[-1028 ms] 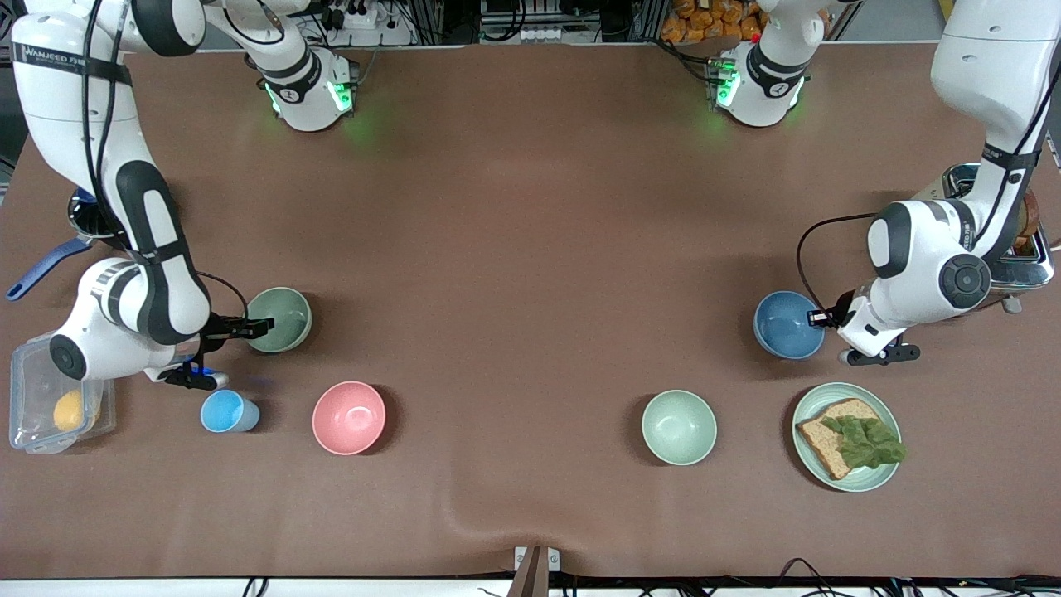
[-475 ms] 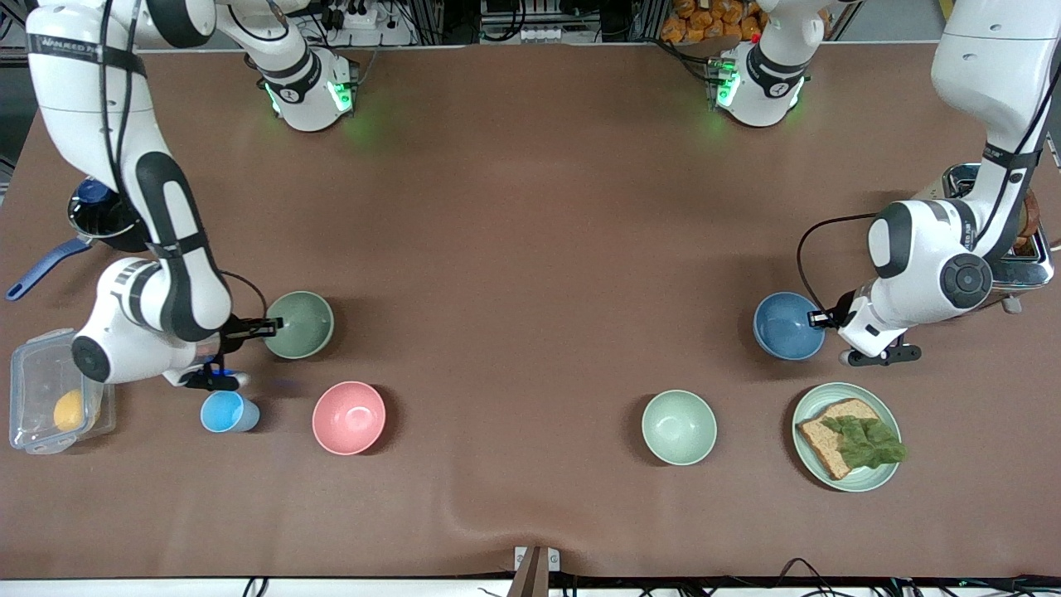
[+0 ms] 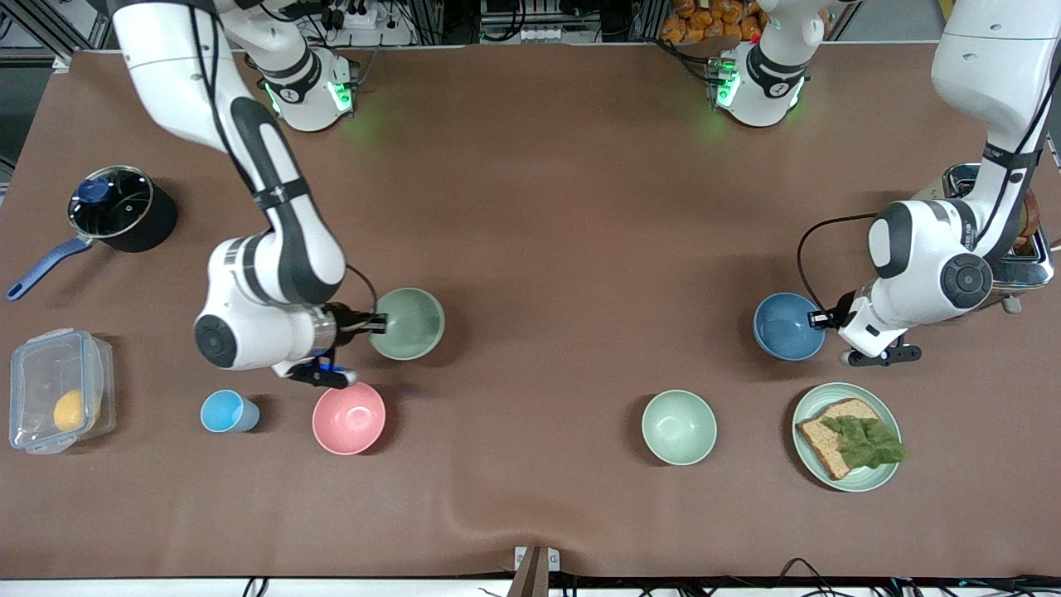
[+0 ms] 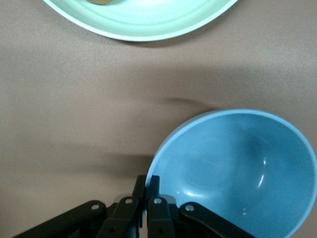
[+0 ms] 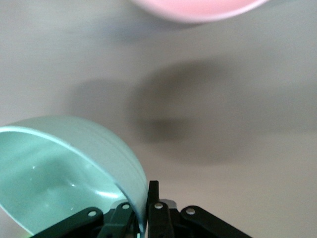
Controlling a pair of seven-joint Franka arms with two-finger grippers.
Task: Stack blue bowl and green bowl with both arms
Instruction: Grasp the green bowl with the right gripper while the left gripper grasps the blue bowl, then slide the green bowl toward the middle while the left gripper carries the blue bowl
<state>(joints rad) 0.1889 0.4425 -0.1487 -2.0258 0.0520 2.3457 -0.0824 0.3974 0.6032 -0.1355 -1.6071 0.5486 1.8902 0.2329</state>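
Observation:
My right gripper (image 3: 375,323) is shut on the rim of the sage green bowl (image 3: 408,323) and holds it in the air over the table, beside the pink bowl. In the right wrist view the green bowl (image 5: 64,173) hangs from my gripper (image 5: 146,198), with its shadow on the cloth below. My left gripper (image 3: 822,318) is shut on the rim of the blue bowl (image 3: 786,325), toward the left arm's end of the table. In the left wrist view my gripper (image 4: 147,186) pinches the rim of the blue bowl (image 4: 237,173).
A pink bowl (image 3: 349,417), a sky-blue cup (image 3: 225,411) and a clear box (image 3: 56,390) lie near the right arm's end. A black pot (image 3: 116,207) stands farther back. A mint bowl (image 3: 679,427) and a plate with bread (image 3: 845,436) lie near the blue bowl. A toaster (image 3: 1024,249) stands by the left arm.
My right arm has carried the green bowl from beside the cup toward the middle of the table. The pot is uncovered to view. My left arm and the blue bowl have not moved.

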